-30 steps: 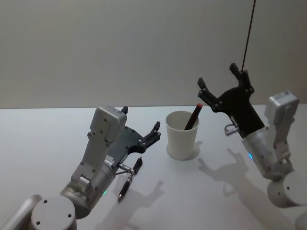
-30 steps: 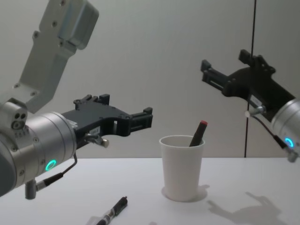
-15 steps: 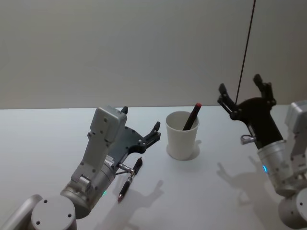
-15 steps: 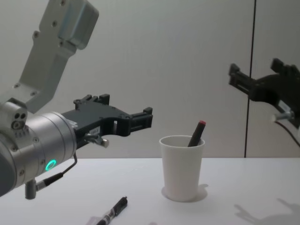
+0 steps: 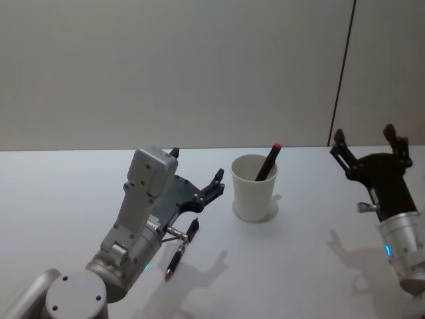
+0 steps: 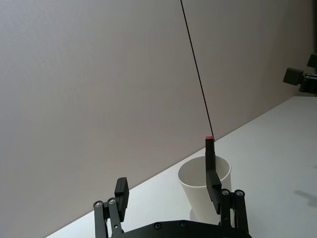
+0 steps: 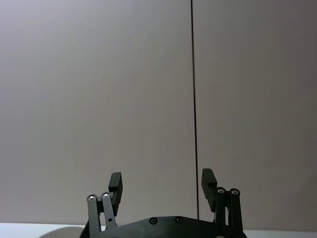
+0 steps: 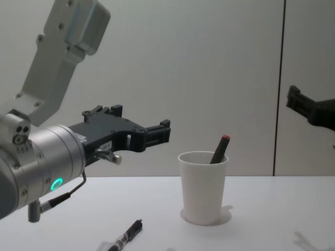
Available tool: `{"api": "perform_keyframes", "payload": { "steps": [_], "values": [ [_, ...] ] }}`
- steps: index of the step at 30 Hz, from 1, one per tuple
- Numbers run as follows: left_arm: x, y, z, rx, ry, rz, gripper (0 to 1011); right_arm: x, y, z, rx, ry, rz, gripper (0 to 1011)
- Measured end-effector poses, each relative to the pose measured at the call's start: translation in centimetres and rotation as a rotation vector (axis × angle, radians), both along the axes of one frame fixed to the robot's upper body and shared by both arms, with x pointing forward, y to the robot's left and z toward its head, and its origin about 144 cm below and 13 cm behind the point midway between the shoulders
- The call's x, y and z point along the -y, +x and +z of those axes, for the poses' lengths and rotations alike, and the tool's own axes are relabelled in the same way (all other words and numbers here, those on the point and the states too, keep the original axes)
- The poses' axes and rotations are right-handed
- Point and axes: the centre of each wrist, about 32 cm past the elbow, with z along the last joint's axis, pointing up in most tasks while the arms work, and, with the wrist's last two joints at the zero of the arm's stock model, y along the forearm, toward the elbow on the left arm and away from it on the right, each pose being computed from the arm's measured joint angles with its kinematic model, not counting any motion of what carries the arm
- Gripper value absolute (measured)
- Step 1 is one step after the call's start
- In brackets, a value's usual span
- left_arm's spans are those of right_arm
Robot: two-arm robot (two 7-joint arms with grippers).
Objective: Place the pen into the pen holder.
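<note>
the left gripper (image 5: 196, 166) is held forward on the robot's left, tilted slightly upward, its black fingers (image 6: 122, 191) spread wide apart, the grey wrist (image 5: 136, 229) angled up behind it. the right gripper (image 5: 364, 137) is raised at the far right, pointed upward, its fingers likewise parted.

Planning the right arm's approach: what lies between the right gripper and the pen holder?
Nothing. In the head view, only bare white table separates the open right gripper from the pen holder.
</note>
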Motion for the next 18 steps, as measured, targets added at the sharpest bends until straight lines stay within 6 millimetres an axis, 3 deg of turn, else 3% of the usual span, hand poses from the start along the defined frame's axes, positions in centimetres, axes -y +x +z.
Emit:
{"api": "perform_keyframes", "payload": {
  "steps": [18],
  "values": [
    [0.0, 0.0, 0.0, 0.000, 0.000, 0.000, 1000, 0.3, -1.7, -0.3, -0.099, 0.039, -0.061, 1001]
  ]
}}
